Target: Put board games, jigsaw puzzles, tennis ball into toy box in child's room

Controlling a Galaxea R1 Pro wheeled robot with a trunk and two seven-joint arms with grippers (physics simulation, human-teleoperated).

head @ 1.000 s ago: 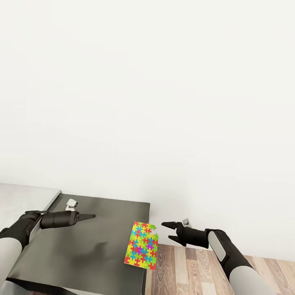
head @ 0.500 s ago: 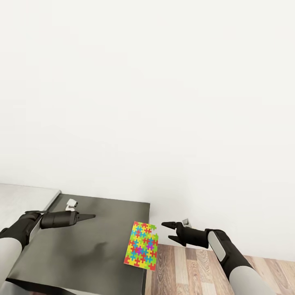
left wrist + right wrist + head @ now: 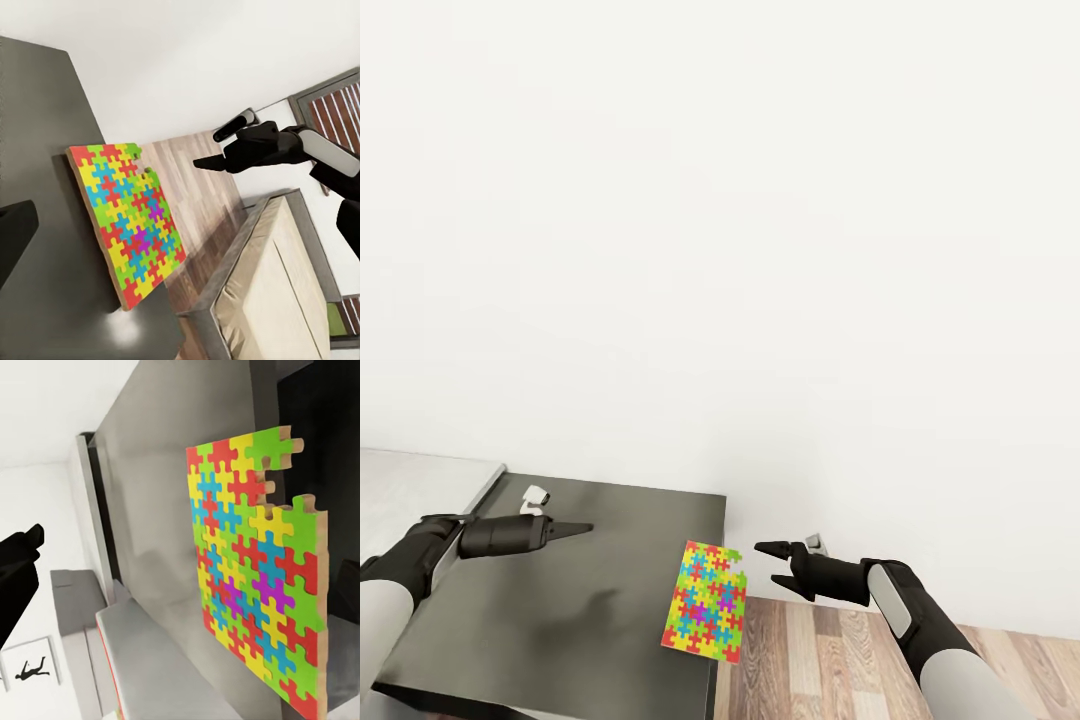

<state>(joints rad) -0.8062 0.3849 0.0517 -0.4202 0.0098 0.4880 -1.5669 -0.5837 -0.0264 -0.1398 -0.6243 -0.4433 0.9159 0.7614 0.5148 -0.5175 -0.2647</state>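
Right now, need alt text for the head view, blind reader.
A multicoloured jigsaw puzzle lies on a dark table, overhanging its right edge above wood floor. The right gripper hovers open beside it; the left gripper hangs over the table, fingers wide apart. White wall behind.

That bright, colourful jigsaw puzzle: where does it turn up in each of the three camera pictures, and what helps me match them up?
Head view: the jigsaw puzzle lies low and centre, overhanging the right edge of the dark table.
Left wrist view: left of centre, on that table edge, with wood floor beyond.
Right wrist view: large, at right of the picture, notched corner uppermost.
Shared landmark: the dark table's edge under the puzzle.
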